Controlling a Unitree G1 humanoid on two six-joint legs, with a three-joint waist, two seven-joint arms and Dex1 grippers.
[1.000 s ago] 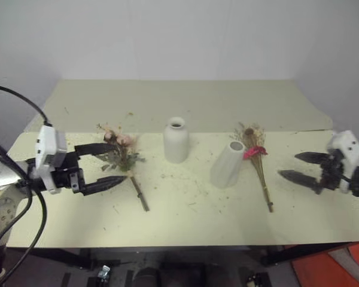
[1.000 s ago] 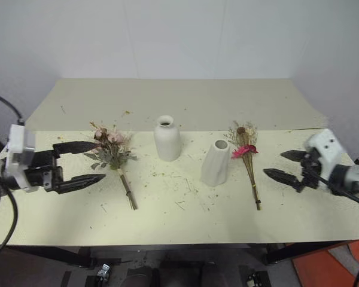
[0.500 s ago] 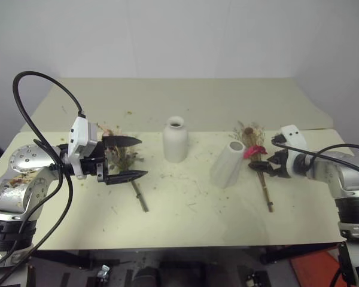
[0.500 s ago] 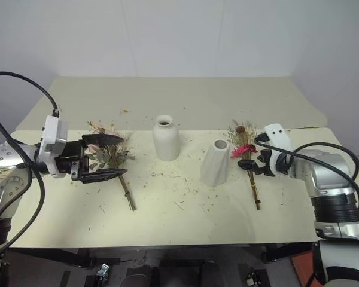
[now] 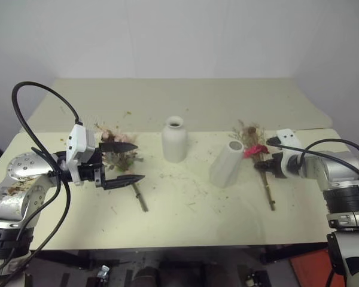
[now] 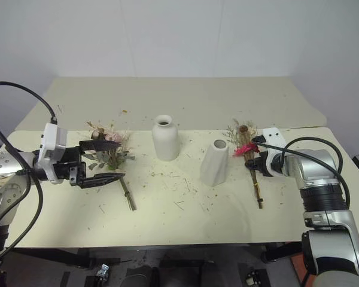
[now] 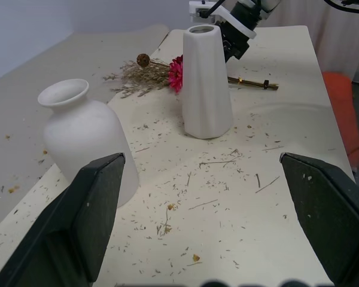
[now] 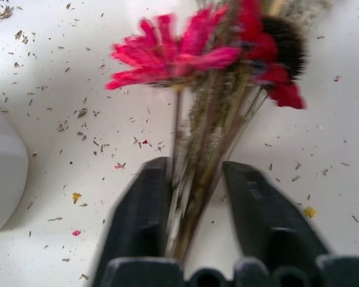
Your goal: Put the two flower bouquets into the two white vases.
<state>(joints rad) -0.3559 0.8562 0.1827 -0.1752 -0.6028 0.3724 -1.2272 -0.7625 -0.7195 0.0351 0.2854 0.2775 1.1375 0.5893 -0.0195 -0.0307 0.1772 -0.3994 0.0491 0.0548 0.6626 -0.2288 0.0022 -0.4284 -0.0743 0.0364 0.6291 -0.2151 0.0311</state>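
**Fingers of the right arm closing around the magenta bouquet's stems; left fingers spread wide by the rose bouquet**

Fingers of the right gripper (image 8: pixel 194 197) sit on either side of the thin tan stems of the bouquet of magenta daisy, tan dried sprigs and a brown pod (image 5: pixel 255 150), closing on them just below the flower heads. That bouquet lies flat on the pale cream tabletop (image 5: pixel 191 221), heads toward the far wall, stem ends toward the near edge past the fingers.

Just beside its flower heads, toward the middle of the tabletop, stands the taller tapered matte white vase (image 5: pixel 227 163), cone-like and leaning, its open mouth tipped toward the bouquet. Farther left and a little farther back stands the bottle-shaped matte white vase with a narrow neck (image 5: pixel 175 139), upright, apart from the tapered one.

On the left side, the bouquet of pale pink roses, cream sprigs and grey-green leaves (image 5: pixel 121 155) lies flat, its dark stem running toward the near edge. The left gripper (image 5: pixel 131 162) hovers beside it, its two black fingers (image 7: pixel 99 203) spread fully apart, pointing across the tabletop toward the vases and holding nothing; the upper finger overlaps the rose heads in the head view, the lower one sits near the stem.

Small dry plant crumbs (image 7: pixel 227 156) are scattered over the tabletop around the vases.
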